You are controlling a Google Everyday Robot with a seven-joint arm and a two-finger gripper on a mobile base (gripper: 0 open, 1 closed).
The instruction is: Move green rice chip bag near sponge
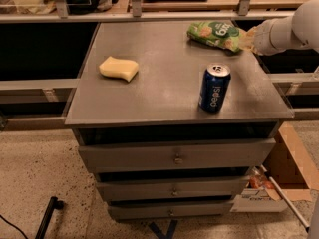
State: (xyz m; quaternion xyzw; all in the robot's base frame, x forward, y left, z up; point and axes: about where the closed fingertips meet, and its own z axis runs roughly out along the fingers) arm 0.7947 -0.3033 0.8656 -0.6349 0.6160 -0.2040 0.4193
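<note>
The green rice chip bag [214, 33] lies at the far right of the grey cabinet top [164, 88], its long side running left to right. My gripper [247, 39] comes in from the right edge and is closed on the bag's right end, with the white arm [294, 29] behind it. The pale yellow sponge [118, 67] lies on the left part of the top, well away from the bag and the gripper.
A blue Pepsi can [215, 87] stands upright at the front right, between bag and front edge. The cabinet has three drawers [174, 156] below. Rails and shelves run behind. A cardboard box [289, 168] sits on the floor at the right.
</note>
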